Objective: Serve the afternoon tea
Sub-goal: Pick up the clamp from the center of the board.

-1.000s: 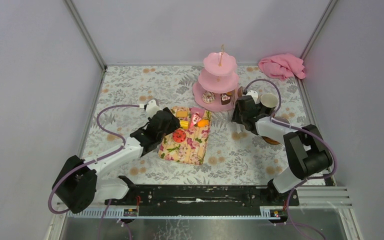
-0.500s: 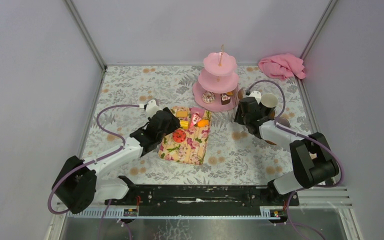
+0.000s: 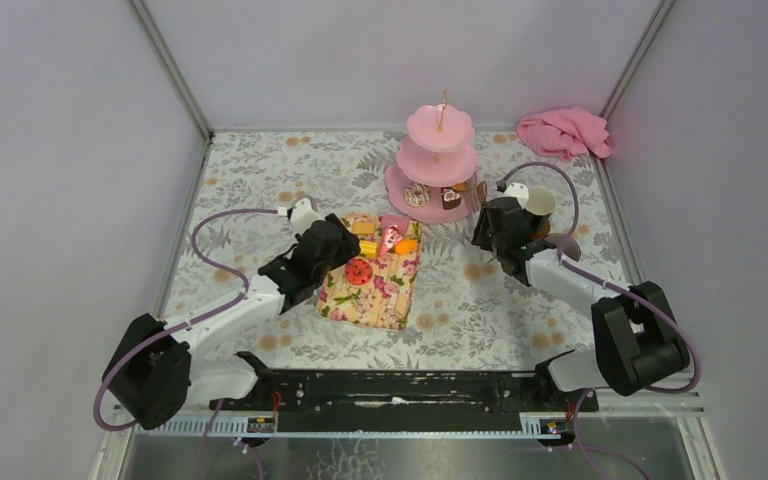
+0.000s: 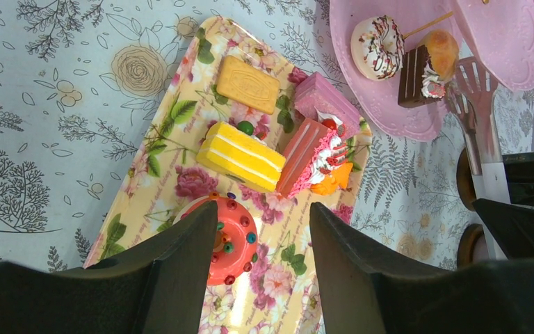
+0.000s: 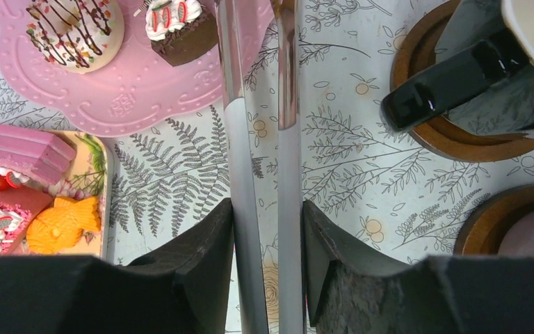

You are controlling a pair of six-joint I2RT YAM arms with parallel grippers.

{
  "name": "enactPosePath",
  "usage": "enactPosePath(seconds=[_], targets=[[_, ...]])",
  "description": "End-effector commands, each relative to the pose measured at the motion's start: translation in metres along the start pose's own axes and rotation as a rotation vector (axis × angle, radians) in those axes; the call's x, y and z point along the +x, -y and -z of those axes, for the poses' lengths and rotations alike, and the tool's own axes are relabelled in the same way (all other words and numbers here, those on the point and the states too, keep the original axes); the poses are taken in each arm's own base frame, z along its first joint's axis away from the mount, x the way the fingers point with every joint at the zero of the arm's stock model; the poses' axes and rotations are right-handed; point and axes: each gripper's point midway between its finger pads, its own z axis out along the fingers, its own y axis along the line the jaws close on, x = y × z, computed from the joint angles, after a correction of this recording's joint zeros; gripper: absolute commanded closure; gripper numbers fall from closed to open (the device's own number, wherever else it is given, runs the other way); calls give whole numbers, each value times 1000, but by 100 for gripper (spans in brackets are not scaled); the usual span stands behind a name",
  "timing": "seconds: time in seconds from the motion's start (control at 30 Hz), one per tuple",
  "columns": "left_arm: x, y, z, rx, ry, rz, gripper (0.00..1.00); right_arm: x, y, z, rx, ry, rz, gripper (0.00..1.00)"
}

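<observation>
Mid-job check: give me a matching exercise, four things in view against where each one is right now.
Things
1. white doughnut
2. yellow cake
3. black mug
4. tongs

Places
A. on a wooden coaster
B. clamped in the right gripper
C. on the bottom tier of the pink stand
D. on the floral tray

Pairs: 1-C, 2-D, 3-A, 4-B
</observation>
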Motion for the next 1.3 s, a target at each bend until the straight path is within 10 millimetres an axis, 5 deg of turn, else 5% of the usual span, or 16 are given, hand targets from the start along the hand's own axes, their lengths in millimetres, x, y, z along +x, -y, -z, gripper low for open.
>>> enactPosePath(seconds=[0.0, 0.47, 0.83, 1.27], targets=[[-19, 15, 3, 33, 52, 13, 41, -32, -5, 11, -20, 131, -16, 59], [-20, 18, 3, 40, 52, 19, 41, -37, -15, 38, -42, 170, 23, 60], [-22, 21, 7, 52, 48, 17, 41, 3, -18, 69, -45, 128, 83, 61], [-17, 14, 12, 40, 23, 1, 40, 55, -52, 118, -89, 78, 293, 63]])
